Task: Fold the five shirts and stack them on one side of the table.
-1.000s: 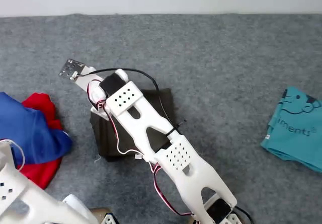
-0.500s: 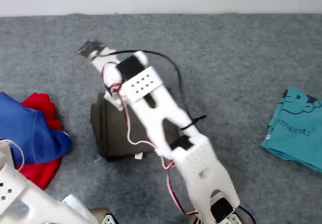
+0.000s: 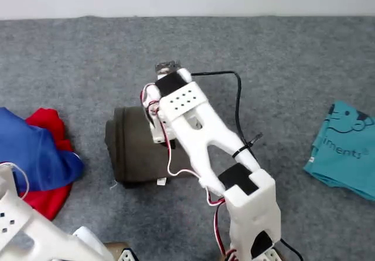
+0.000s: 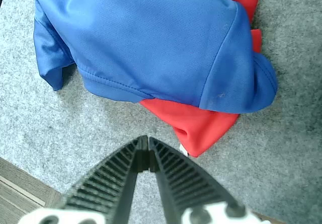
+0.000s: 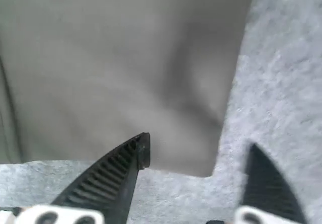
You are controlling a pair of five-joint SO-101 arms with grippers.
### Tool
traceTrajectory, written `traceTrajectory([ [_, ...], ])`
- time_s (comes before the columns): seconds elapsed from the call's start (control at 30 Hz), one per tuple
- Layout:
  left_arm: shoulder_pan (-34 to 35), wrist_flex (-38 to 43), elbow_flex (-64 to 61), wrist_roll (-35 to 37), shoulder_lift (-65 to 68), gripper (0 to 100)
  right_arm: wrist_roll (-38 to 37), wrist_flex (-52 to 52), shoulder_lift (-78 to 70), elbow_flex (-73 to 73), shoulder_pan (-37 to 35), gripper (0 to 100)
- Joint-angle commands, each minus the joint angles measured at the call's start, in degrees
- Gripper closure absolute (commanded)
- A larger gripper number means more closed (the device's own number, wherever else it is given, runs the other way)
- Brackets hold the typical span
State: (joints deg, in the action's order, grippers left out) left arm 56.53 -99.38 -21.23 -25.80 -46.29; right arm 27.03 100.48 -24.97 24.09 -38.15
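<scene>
A folded dark olive shirt [image 3: 133, 148] lies in the middle of the grey table. My right gripper [image 3: 166, 68] hangs over its right side. In the right wrist view this gripper [image 5: 198, 158] is open and empty, with a corner of the olive shirt [image 5: 110, 68] just beyond its fingertips. A blue shirt [image 3: 32, 149] lies crumpled on a red shirt [image 3: 51, 121] at the left. My left gripper [image 4: 148, 156] is shut and empty, held above the table beside the blue shirt [image 4: 151, 43] and the red shirt [image 4: 201, 128]. A teal shirt [image 3: 345, 146] lies folded at the right edge.
The left arm's white body [image 3: 17, 226] sits at the near left corner. The right arm's links [image 3: 211, 149] and cable cross above the olive shirt's right side. Bare grey table [image 3: 281, 67] stretches between the olive and teal shirts and along the back.
The right arm has swung rightward, carrying its gripper from above the olive shirt's left part to above its right side. The left arm and the shirts have stayed put.
</scene>
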Motion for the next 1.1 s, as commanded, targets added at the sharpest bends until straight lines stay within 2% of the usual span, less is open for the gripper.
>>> traceTrajectory([
  [0.0,-0.26,-0.09,1.63,-0.44,-1.23,98,2.46,1.89,1.01,0.09,-0.57,58.6],
  [0.2,-0.18,-0.09,1.63,-0.44,-1.23,98,3.34,1.36,-8.57,0.35,1.98,59.3],
  [0.4,-0.18,-0.09,1.63,-0.44,-1.23,98,3.78,-5.14,-17.36,0.35,1.8,59.3],
  [0.7,-0.18,-0.09,1.63,-0.44,-1.23,98,3.6,-6.11,-22.02,0.44,1.45,60.1],
  [0.83,-0.18,0.09,1.63,-0.44,-1.23,98,3.34,-4.79,-22.02,0.79,1.36,74.5],
  [0.97,-0.26,0.18,1.63,-0.44,-1.23,98,3.34,-2.07,-22.2,3.43,1.45,99.5],
  [1.07,-0.26,0.09,1.63,-0.44,-1.23,98,3.34,1.1,-22.02,4.57,1.54,95.2],
])
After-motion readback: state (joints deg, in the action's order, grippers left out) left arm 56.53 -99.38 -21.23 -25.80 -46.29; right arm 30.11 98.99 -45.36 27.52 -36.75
